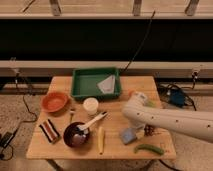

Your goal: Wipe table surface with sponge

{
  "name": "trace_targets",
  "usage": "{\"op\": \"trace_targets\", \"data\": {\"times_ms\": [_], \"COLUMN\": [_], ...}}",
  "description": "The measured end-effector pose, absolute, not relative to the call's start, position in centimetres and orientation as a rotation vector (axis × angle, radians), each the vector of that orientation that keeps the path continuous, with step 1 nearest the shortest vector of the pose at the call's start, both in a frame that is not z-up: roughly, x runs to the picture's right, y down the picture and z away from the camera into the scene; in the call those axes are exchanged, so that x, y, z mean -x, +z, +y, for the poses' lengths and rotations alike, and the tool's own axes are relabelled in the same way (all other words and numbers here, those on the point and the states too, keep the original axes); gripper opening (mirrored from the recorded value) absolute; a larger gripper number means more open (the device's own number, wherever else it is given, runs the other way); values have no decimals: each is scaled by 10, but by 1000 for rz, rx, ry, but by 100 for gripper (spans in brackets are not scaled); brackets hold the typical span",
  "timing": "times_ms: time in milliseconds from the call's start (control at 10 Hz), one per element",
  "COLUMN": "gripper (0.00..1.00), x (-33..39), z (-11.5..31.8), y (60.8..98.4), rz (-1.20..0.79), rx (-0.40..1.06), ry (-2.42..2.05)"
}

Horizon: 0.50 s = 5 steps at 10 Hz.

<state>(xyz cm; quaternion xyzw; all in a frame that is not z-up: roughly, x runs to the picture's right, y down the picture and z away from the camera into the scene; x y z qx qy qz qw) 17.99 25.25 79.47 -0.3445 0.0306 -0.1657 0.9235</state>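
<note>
The blue-grey sponge (128, 135) lies flat on the light wood table surface (116, 107), near the front right. My white arm reaches in from the right. Its gripper (135, 125) is at the arm's end, directly over the sponge's far edge and pointing down at it. The arm's wrist hides where the gripper meets the sponge.
A green tray (79, 93) with a pale folded cloth (106, 84) stands at the back. An orange bowl (54, 101), white cup (90, 106), dark bowl with white utensil (76, 136), striped block (49, 131), yellow fruit (100, 140) and green pepper (148, 148) surround the sponge.
</note>
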Motion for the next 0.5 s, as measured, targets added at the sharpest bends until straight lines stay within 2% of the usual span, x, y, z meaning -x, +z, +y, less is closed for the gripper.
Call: {"op": "trace_targets", "data": {"times_ms": [300, 500], "gripper": [0, 0], "x": [-177, -164], "z": [283, 288], "y": [781, 778], "rz": [35, 15], "rx": [732, 737], "ry": [-372, -395]}}
